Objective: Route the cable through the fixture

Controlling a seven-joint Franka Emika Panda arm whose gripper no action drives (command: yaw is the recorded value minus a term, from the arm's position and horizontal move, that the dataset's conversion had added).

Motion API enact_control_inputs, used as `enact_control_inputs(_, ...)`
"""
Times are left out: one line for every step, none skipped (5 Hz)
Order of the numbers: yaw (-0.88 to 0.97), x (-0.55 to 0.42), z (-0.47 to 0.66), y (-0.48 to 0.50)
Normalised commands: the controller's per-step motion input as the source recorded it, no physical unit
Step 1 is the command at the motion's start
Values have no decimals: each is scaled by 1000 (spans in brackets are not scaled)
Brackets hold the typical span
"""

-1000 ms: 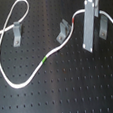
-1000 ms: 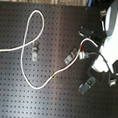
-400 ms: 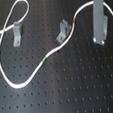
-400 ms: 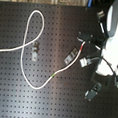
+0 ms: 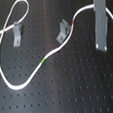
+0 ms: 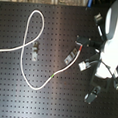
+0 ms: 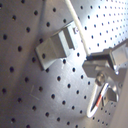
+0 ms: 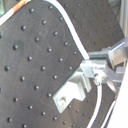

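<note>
Wrist views, nearest first: gripper [image 7: 95,62] sits just beside the near fixture bracket [image 7: 55,47]. The cable [image 7: 82,40] runs past the bracket's edge and down between the fingertips; in the second wrist view the same white line [image 8: 75,42] enters the finger pads [image 8: 92,67]. Judged: jaws open by the cable, not gripping it, nothing else touched.

Key relation: the bracket slot lies immediately to the side of the nearby cable section. Cable long axis at the gripper runs roughly parallel to the bracket face, so the move after gripping it would probably be a short sideways carry plus a lowering into the slot.

First exterior view: the red band [image 5: 74,23] lies just past the bracket [image 5: 63,32] on the arm's side; the green band [image 5: 43,60] lies further down the line on the perforated board [image 5: 72,96].

Far: second bracket [image 5: 16,32], with the cable loop curving around it, contact not resolvable. Second exterior view shows the loop [image 6: 33,13] well apart from the arm.
</note>
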Motion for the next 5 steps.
enact_control_inputs(0, 49, 321, 139)
enact_control_inputs(-6, 13, 174, -2)
enact_control_inputs(-29, 4, 189, 3)
enact_control_inputs(-106, -42, 345, -126)
enact_control_inputs(-97, -94, 362, -148)
